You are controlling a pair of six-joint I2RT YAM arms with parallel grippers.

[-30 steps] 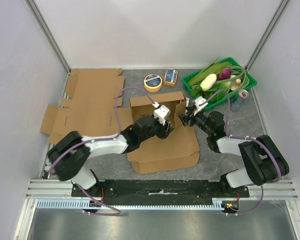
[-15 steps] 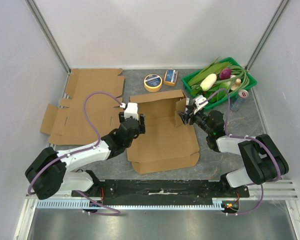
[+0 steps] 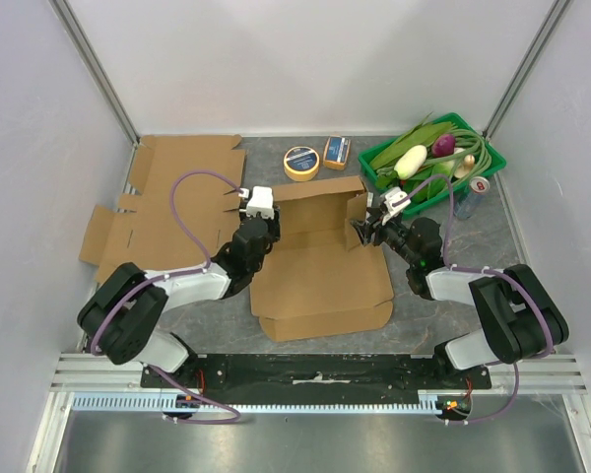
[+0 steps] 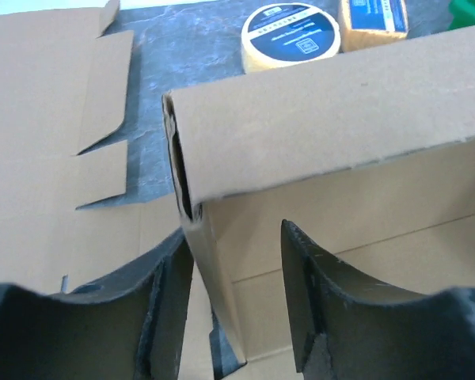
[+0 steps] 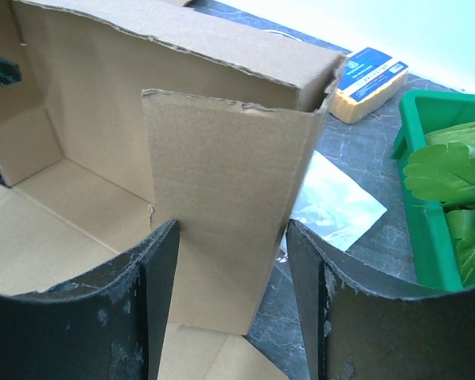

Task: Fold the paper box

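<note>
The brown paper box (image 3: 320,266) lies in the middle of the table, its back wall standing and its front panels flat. My left gripper (image 3: 261,215) is at the left end of the back wall. In the left wrist view the gripper (image 4: 237,305) is open, and the box's left end flap (image 4: 214,269) stands between the fingers, nearer the left one. My right gripper (image 3: 366,230) is at the upright right side flap (image 5: 222,206). In the right wrist view the gripper (image 5: 233,305) is open, with one finger on each side of that flap.
A flat unfolded cardboard sheet (image 3: 167,207) lies at the left. A round cheese (image 3: 300,162) and a yellow pack (image 3: 336,151) sit behind the box. A green tray (image 3: 369,163) of vegetables and a can (image 3: 478,187) are at the right. A plastic sachet (image 5: 332,198) lies by the right flap.
My left arm has moved from the middle of the box to the left end of the back wall. The right arm has not moved.
</note>
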